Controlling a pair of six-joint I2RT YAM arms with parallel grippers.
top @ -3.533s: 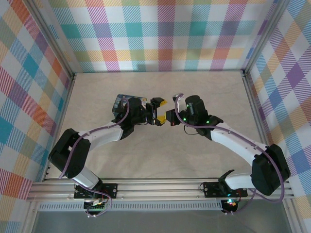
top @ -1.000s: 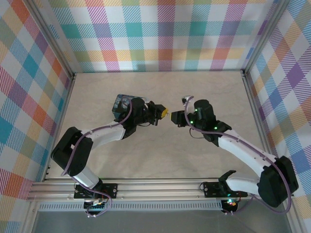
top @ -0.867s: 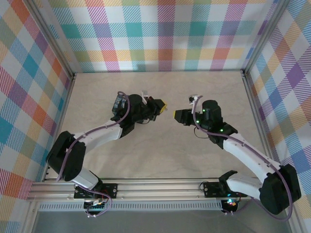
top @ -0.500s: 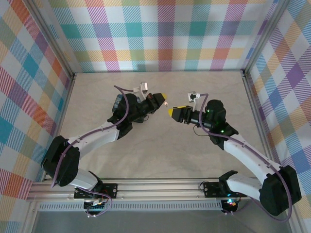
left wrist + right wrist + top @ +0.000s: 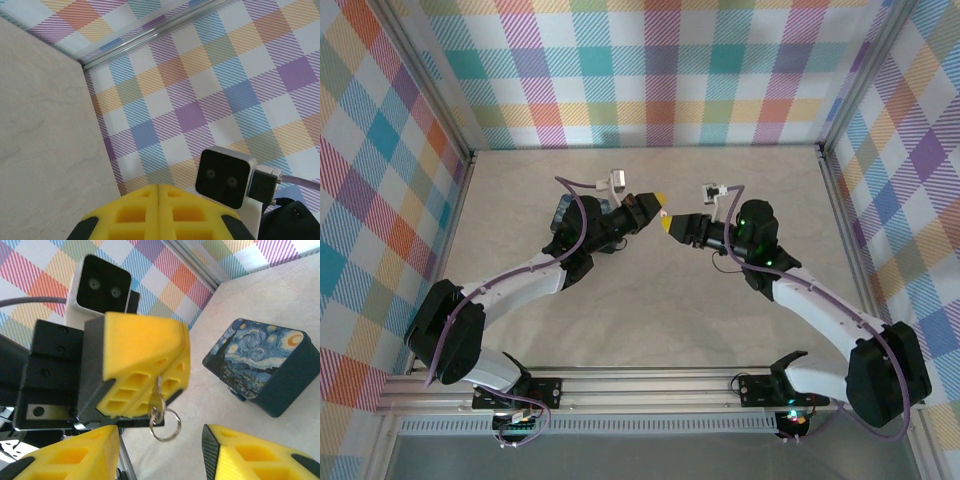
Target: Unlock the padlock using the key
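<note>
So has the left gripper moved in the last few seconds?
Yes. In the top view the left gripper has shifted toward the back wall and slightly right, farther from the painted box.

Free: we see bare worktop (image 5: 650, 330) far, right and near | Blocked: box (image 5: 563, 212) by the left arm (image 5: 520, 280), checked walls (image 5: 650, 80) on three sides | Tight: left fingers (image 5: 145, 365) with dangling key (image 5: 156, 402) sit just before the parted right fingers (image 5: 250, 460).
</note>
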